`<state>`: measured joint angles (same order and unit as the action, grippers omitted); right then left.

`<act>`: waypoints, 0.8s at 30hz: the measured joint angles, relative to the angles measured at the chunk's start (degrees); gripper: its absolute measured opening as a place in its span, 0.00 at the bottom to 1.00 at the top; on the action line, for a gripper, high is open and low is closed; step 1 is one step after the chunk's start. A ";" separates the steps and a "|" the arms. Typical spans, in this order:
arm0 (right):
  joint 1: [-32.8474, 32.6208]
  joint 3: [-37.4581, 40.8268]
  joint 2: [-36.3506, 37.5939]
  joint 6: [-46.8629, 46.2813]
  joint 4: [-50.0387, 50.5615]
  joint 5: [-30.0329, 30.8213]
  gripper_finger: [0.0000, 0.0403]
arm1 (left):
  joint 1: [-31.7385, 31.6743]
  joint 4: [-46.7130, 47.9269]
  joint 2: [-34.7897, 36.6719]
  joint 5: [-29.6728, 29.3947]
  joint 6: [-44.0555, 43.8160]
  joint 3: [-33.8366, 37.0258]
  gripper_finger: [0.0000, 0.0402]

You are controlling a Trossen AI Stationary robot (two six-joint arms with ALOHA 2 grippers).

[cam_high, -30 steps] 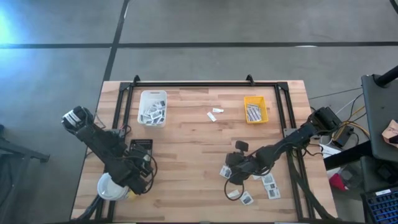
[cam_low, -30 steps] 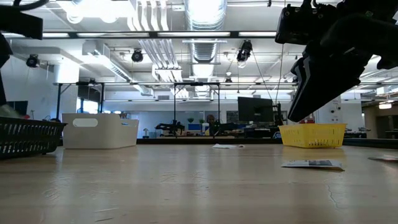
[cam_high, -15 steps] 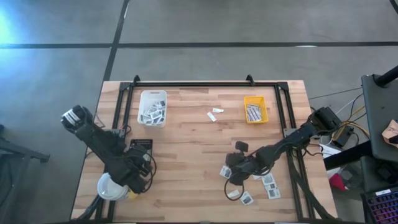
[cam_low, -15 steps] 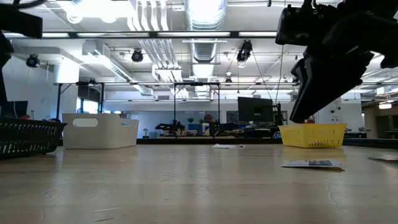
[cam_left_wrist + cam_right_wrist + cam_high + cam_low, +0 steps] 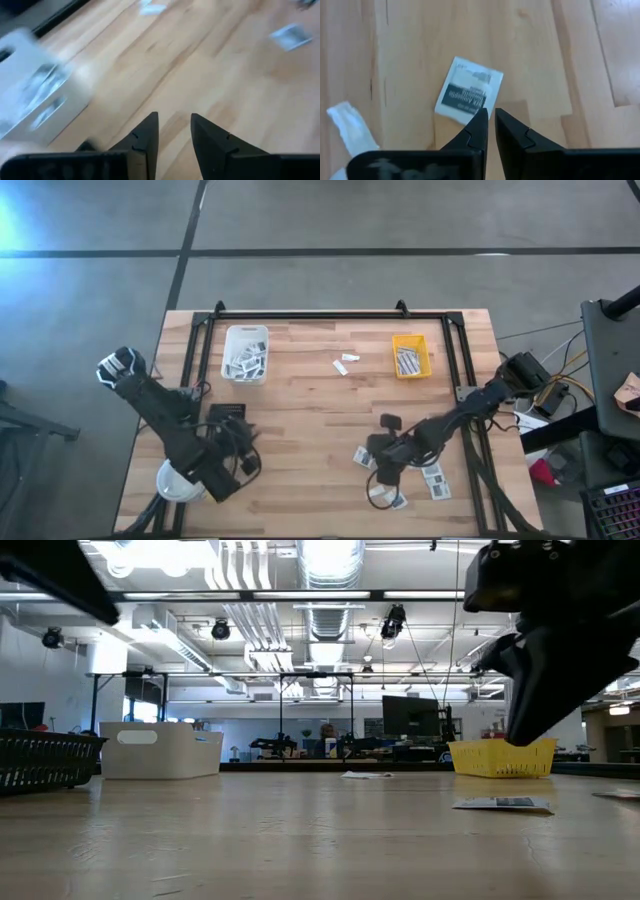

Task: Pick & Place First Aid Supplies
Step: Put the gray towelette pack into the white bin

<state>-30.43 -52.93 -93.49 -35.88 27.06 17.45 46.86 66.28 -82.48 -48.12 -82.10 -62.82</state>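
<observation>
We see the right gripper low over the wooden table, near its front right part, with its fingers drawn narrow, only a thin slit between them and nothing pinched there. Just beyond the fingertips lies one white packet with a dark printed patch, flat on the boards; whether the tips touch its edge we cannot tell. A crumpled white piece lies beside it. From above, more packets lie scattered around this gripper on the table's front right part.

The left gripper hangs over the front left of the table with a clear gap between its fingers and nothing in it. In its wrist view a white tray holding packets shows blurred just beyond it. From above, a black tray and a large cup sit close to that arm.

Farther back we see a white tray with packets inside, a yellow tray with striped strips, and two small white pieces between them.
</observation>
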 joint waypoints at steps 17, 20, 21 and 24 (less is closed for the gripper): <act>-5.23 -0.04 -0.02 -0.15 1.19 0.09 0.07 | -14.23 -49.05 -6.53 4.69 54.48 1.35 0.27; -5.23 -0.04 -0.28 -0.15 1.05 0.43 0.07 | -15.79 -52.79 -8.50 7.07 57.48 1.37 0.27; -5.23 -0.04 -0.28 -0.13 1.05 0.50 0.07 | -16.23 -54.08 -9.19 7.69 58.30 1.37 0.27; -5.23 -0.04 -0.28 0.02 0.71 0.56 0.07 | -17.08 -58.19 -11.59 8.98 61.05 1.37 0.27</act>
<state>-35.66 -52.97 -93.78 -35.86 27.78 18.02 29.77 8.09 -94.07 -39.14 -21.05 -61.45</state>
